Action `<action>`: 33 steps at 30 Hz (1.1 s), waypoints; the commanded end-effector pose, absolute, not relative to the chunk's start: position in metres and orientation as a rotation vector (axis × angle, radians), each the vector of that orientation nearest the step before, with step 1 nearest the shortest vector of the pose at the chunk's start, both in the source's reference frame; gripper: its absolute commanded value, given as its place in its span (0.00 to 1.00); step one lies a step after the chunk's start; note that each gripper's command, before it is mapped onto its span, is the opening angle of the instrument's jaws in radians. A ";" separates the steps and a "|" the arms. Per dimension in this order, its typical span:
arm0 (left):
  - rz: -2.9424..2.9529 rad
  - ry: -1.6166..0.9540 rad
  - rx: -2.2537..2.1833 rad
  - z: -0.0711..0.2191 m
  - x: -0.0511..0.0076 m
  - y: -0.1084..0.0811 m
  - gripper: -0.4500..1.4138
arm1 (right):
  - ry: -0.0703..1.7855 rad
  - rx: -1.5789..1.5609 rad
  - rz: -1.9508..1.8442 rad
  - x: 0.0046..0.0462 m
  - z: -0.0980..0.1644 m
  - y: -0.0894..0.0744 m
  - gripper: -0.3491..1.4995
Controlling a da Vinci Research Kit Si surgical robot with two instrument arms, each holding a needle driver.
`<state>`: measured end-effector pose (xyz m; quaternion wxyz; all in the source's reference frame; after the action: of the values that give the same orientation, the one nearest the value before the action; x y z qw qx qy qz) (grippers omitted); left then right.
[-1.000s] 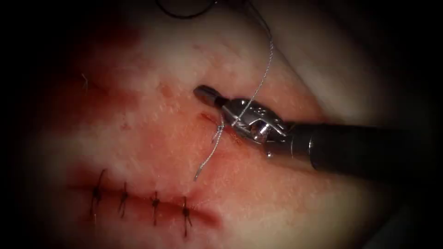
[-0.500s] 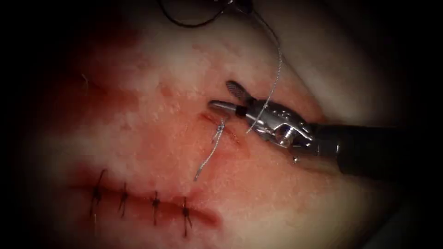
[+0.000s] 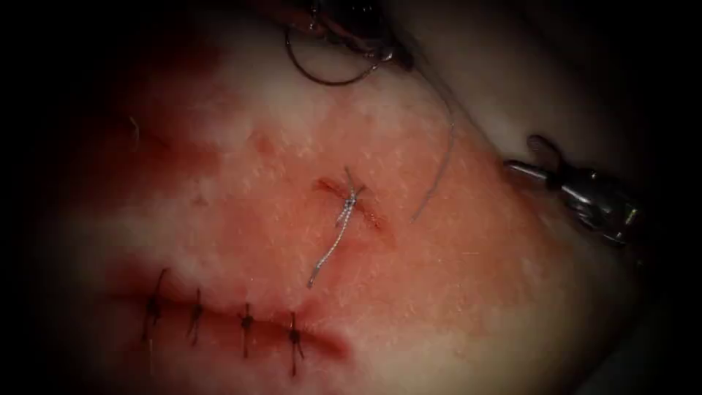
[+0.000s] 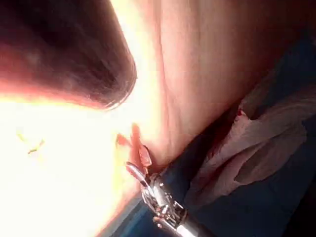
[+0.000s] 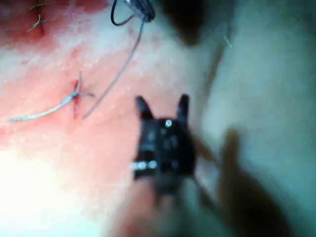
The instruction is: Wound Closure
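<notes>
At the top of the tissue [image 3: 241, 132] my left tool [image 3: 357, 38] is shut on the curved needle [image 3: 327, 80] near its thread end; the needle is clear of the tissue. From there the thread [image 3: 442, 161] hangs down to a loose end right of the small cut [image 3: 365, 208]. That cut carries a knot [image 3: 351, 197] with a pale tail [image 3: 325, 256]. My right tool [image 3: 532, 155] stands far right of the cut, jaws open and holding nothing. The right wrist view has those open jaws [image 5: 163, 106], the knot [image 5: 76, 96], the thread [image 5: 118, 74] and the needle [image 5: 120, 19].
A longer cut [image 3: 219, 322] lies at the lower left, closed with several dark stitches. Red fluid [image 3: 409, 263] stains the tissue around both cuts. Blue drape [image 4: 247, 212] borders the tissue edge near the right tool.
My right tool's jaws opened and it drew back to the right, off the thread by the knot. The long thread now hangs free of the knot. The needle came down into view.
</notes>
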<state>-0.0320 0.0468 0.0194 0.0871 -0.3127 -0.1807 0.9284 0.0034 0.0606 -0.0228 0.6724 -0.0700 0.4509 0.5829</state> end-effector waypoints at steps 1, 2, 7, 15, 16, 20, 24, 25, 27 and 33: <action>2.728 -0.568 -0.888 0.021 -0.0328 0.046 0.17 | 1.016 -0.152 1.312 0.0043 -0.022 0.060 0.95; 2.713 -0.578 -0.870 0.022 -0.0328 0.046 0.22 | 1.017 -0.152 1.306 0.0045 -0.022 0.060 0.95; 2.664 -0.559 -0.826 0.023 -0.0321 0.047 0.55 | 1.017 -0.152 1.301 0.0054 -0.022 0.060 0.96; 2.595 -0.516 -0.913 0.016 -0.0310 0.051 0.66 | 1.020 -0.144 1.297 0.0059 -0.022 0.060 0.97; 2.593 -0.520 -0.915 0.016 -0.0309 0.051 0.66 | 1.020 -0.144 1.297 0.0059 -0.022 0.060 0.97; 2.596 -0.580 -0.923 0.014 -0.0301 0.050 0.66 | 1.020 -0.143 1.298 0.0059 -0.022 0.060 0.98; 2.602 -0.637 -0.928 0.012 -0.0290 0.049 0.66 | 1.019 -0.142 1.299 0.0059 -0.023 0.060 0.98; 2.602 -0.643 -0.932 0.012 -0.0287 0.049 0.66 | 1.018 -0.142 1.299 0.0059 -0.023 0.060 0.98; 2.609 -0.648 -0.931 0.011 -0.0272 0.050 0.66 | 1.019 -0.139 1.298 0.0059 -0.023 0.060 0.98; 2.639 -0.600 -0.907 0.010 -0.0222 0.050 0.65 | 1.019 -0.138 1.291 0.0060 -0.023 0.060 0.98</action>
<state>-0.0203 0.0497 0.0103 0.1408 -0.3097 -0.2071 0.9173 0.0054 0.0606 -0.0233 0.6780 -0.0625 0.4535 0.5751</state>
